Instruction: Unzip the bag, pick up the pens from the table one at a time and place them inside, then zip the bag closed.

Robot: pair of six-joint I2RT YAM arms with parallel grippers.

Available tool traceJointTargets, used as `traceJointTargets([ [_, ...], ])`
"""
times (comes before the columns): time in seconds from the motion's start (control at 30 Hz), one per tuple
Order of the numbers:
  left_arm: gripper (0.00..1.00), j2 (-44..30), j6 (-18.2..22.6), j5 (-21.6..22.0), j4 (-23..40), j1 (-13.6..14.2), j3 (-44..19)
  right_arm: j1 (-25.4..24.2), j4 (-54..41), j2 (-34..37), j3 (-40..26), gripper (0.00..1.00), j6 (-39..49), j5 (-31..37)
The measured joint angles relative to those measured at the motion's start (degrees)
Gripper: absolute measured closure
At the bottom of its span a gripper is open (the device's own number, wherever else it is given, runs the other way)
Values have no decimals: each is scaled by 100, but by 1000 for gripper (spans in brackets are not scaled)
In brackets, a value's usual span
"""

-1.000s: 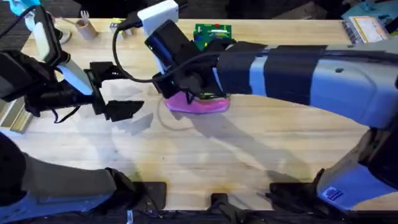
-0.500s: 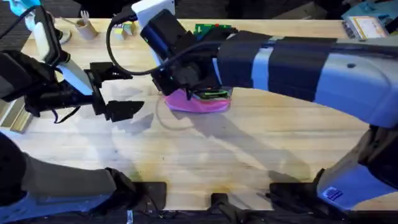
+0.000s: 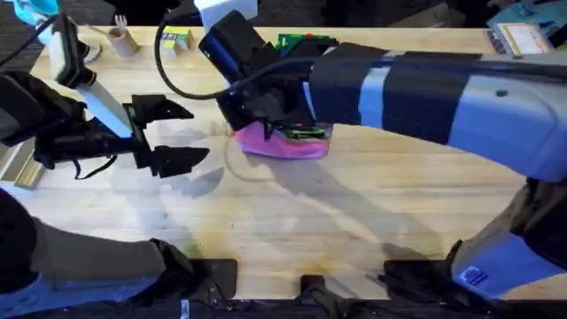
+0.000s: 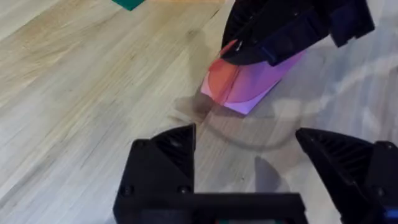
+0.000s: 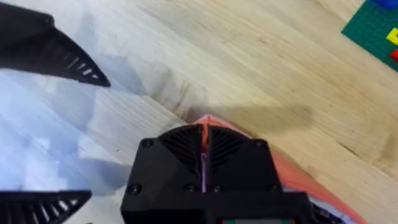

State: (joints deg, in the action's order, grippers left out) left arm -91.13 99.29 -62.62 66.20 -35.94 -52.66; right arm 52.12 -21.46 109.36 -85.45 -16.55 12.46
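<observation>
Nearest you, L gripper point(image 3: 177, 135) hovers over the table point(image 3: 292, 221), fingers spread wide w/ nothing between, pointing at the bag. Just past it the pink bag point(image 3: 282, 144) lies mid-table; a green pen point(image 3: 304, 134) shows at its top edge. R gripper point(image 5: 204, 163) holds the bag's far edge, fingers pressed together on the zipper seam, and the R arm blocks much of the pouch. Farther back: green board point(image 3: 303, 47) and a yellow box point(image 3: 177, 40) near the far edge.
</observation>
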Motion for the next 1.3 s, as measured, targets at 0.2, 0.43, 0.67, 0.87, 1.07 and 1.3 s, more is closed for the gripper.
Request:
traceJointTargets([
  [0.2, 8, 0, -4, -233, 196, 0, 0, 0, 181, 0, 0, 971, -39, 67],
  [0.43, 8, 0, -49, -390, 285, 17, 0, -4, 327, 0, 0, 971, -42, 152],
  [0.67, 7, 0, -70, -461, 257, 481, 0, -4, 329, 0, 0, 971, -42, 152],
  [0.87, 7, 0, -72, -412, -69, 1163, 0, -4, 331, 0, 0, 971, -44, 152],
  [1.07, 7, 0, -78, -293, -210, 1471, 0, -4, 335, 0, 0, 971, -42, 152],
  [1.3, 7, -35, -264, -165, -384, 1475, 0, -4, 338, 0, 0, 971, -42, 152],
])
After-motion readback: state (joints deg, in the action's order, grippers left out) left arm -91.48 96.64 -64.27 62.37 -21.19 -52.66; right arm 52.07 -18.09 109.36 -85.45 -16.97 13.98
